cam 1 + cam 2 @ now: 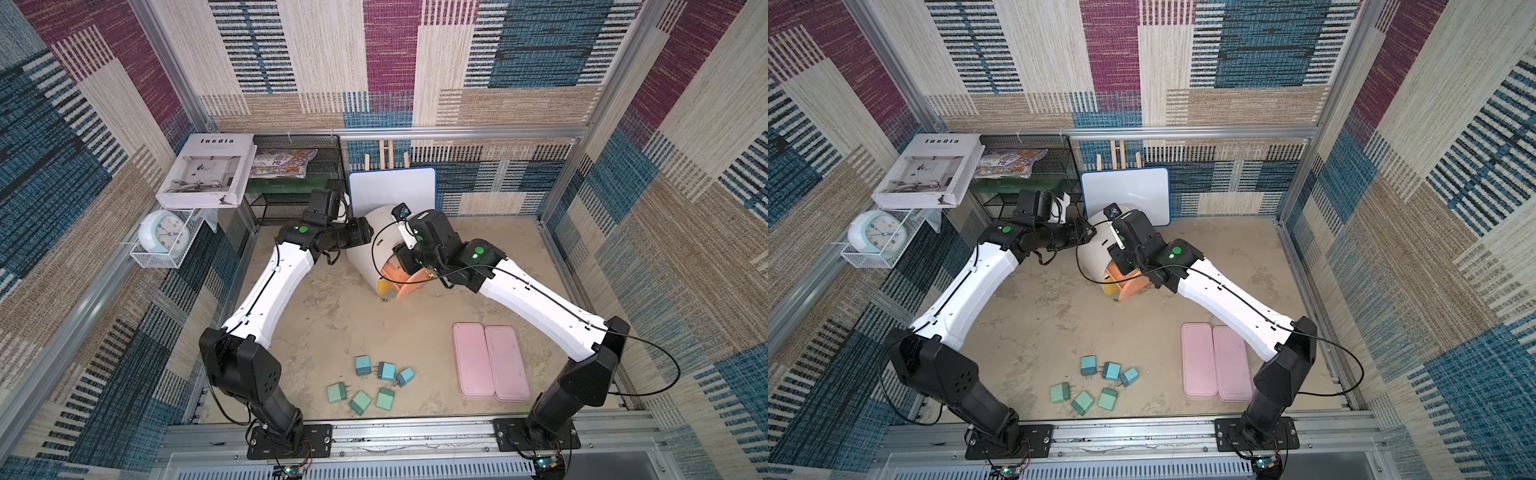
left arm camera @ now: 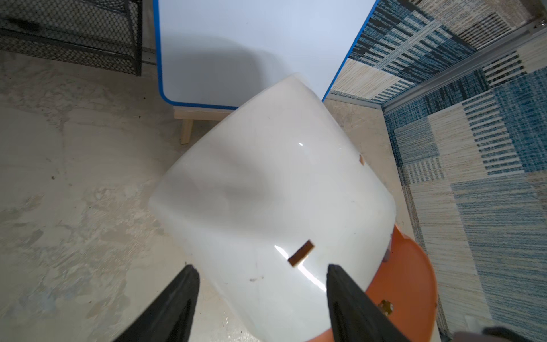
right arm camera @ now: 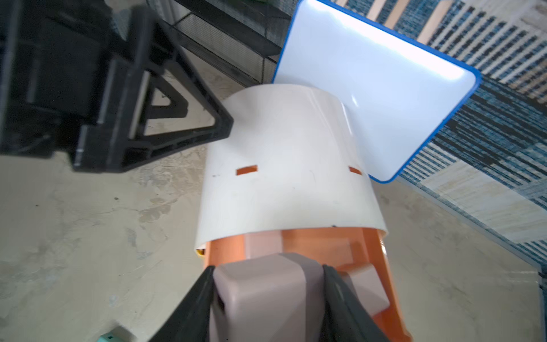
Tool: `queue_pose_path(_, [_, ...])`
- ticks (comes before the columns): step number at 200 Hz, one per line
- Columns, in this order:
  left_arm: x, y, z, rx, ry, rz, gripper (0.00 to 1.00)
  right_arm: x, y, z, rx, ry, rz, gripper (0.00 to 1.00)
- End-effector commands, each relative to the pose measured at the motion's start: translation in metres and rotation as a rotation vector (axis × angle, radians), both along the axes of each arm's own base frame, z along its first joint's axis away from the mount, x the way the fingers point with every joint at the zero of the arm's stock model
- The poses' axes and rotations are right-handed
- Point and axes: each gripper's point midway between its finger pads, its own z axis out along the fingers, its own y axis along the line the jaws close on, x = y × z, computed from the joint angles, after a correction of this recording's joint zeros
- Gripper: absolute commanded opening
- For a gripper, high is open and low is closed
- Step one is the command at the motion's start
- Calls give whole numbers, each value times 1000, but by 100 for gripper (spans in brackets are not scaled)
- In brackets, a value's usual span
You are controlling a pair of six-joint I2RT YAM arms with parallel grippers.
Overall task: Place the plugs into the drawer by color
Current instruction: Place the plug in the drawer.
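The drawer (image 1: 365, 253) is a white round-topped cabinet standing mid-table, seen in both top views. Its salmon-pink top drawer (image 3: 381, 266) is pulled out. My right gripper (image 3: 268, 268) is shut on a dusty pink plug (image 3: 260, 296) right above that open drawer. Two more pink plugs (image 3: 263, 242) (image 3: 367, 284) lie inside it. My left gripper (image 2: 260, 266) is open and straddles the cabinet's rounded side edge (image 2: 165, 213); one fingertip (image 3: 226, 125) is at the shell. Three blue plugs (image 1: 386, 370) and three green plugs (image 1: 360, 402) lie loose near the front edge.
Two flat pink trays (image 1: 490, 361) lie at the front right. A blue-rimmed whiteboard (image 1: 392, 189) leans right behind the cabinet. At the back left stand a black mesh shelf (image 1: 299, 183), a book (image 1: 208, 170) and a clock (image 1: 163, 237) in a wire basket.
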Motion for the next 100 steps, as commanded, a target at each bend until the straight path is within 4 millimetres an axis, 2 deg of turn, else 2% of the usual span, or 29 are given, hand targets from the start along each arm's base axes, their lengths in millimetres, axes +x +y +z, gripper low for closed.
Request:
queue_pose_path(1, [0, -10, -5, -1, 28, -33, 72, 6, -12, -8, -28, 30, -4, 27])
queue_pose_path(37, [3, -17, -12, 1, 45, -49, 72, 18, -18, -21, -25, 71, -6, 28])
queue_pose_path(73, [5, -14, -17, 24, 52, -45, 72, 29, -24, -43, -70, 108, -37, 28])
queue_pose_path(100, [5, -12, -19, 41, 53, -43, 72, 38, -29, -52, -91, 112, -65, 29])
